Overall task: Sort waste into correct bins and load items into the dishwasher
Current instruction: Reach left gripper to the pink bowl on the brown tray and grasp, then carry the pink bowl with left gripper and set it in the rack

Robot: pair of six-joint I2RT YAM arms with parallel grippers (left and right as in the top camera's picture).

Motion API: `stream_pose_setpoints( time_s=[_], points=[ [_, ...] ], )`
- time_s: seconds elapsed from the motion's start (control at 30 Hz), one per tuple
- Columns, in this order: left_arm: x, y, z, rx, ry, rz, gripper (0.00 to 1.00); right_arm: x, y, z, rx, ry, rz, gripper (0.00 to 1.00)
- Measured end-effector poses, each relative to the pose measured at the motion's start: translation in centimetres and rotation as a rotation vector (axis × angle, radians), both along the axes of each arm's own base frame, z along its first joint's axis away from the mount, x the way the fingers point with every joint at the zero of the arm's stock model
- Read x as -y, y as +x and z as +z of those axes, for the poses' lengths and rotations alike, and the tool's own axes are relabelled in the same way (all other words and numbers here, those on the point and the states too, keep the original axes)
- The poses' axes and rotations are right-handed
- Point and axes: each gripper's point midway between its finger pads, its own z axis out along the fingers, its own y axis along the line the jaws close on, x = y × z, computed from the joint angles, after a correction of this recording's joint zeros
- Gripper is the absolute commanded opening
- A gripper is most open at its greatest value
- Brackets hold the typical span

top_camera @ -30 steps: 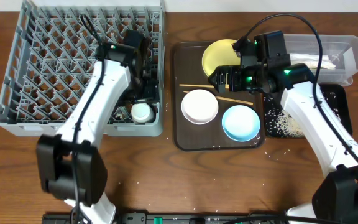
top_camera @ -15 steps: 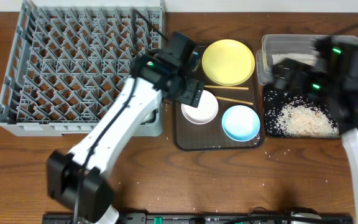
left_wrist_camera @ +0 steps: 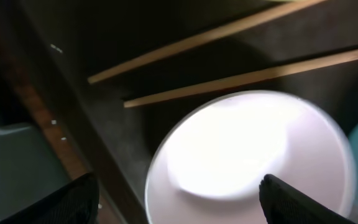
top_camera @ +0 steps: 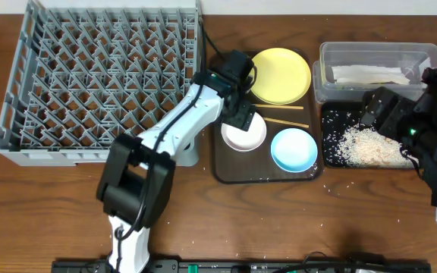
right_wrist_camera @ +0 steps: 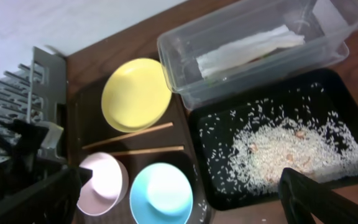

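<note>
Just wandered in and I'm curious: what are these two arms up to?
They are clearing a meal. The left gripper hangs open right over the white bowl on the brown tray, beside the yellow plate, blue bowl and chopsticks. The right gripper, open and empty, hovers over the black tray of rice; the paper wrapper lies in the clear tub.

A dark brown serving tray (top_camera: 230, 165) lies on the wooden table (top_camera: 51, 199).

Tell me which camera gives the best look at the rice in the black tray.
Right wrist: most of the rice pile lies unobstructed in the black tray, with the grains distinct. Overhead shows it smaller, with the right arm covering part of the tray. Left wrist shows none of it.
</note>
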Motion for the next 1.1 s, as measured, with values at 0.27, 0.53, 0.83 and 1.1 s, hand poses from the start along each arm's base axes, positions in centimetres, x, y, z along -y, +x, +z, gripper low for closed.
stream_pose_setpoints(
  time_s=[0.27,0.53,0.83,1.1],
  points=[
    [-0.3,-0.6,-2.5,-0.057,0.037,-0.009,0.50,0.1,-0.1,-0.9,-0.041,-0.001,-0.005,0.99],
    [-1.1,-1.8,-2.8,-0.109,0.067,-0.007,0.44,0.1,-0.1,-1.0,-0.045,0.005,-0.011,0.99],
    [-1.6,-2.8,-3.6,-0.145,0.083,0.015,0.14,0.1,-0.2,-1.1,-0.051,0.011,-0.015,0.99],
    [-1.3,-2.3,-3.6,-0.125,0.069,0.011,0.08,0.1,-0.2,-1.1,-0.052,0.011,-0.015,0.99]
  ],
)
